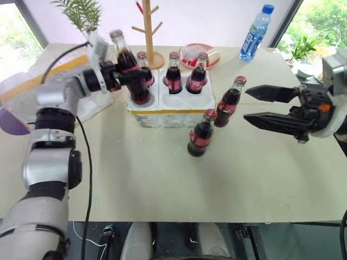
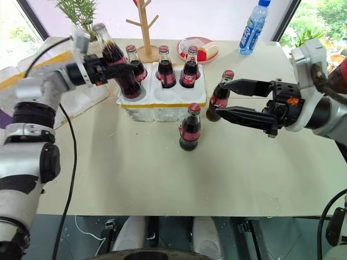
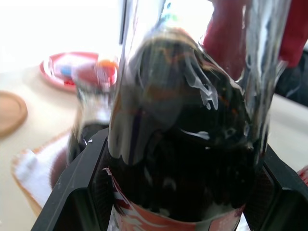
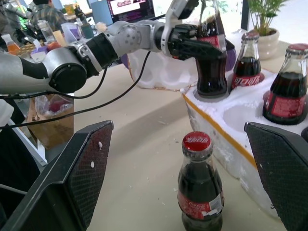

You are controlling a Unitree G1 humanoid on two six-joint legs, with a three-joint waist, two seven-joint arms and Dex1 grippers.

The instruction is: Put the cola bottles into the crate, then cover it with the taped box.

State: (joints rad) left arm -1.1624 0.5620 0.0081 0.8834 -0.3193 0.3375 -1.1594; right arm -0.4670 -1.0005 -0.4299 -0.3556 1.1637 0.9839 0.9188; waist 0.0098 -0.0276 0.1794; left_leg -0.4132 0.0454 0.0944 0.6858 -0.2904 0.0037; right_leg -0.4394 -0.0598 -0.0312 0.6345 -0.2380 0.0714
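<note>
The white foam crate with a yellow tape band sits mid-table. Three cola bottles stand in its wells. My left gripper is shut on a further cola bottle, tilted, its base at the crate's front-left well; its body sits between the black fingers. Two more cola bottles stand on the table, one just right of the crate, the other in front of its right end. My right gripper is open, level and pointing left, close beside those two. The taped box lies at the far left, partly hidden behind my left arm.
A wooden peg stand, a red plate and a blue-capped water bottle stand behind the crate. A potted plant is at the back left. The table's near edge runs below bare tabletop.
</note>
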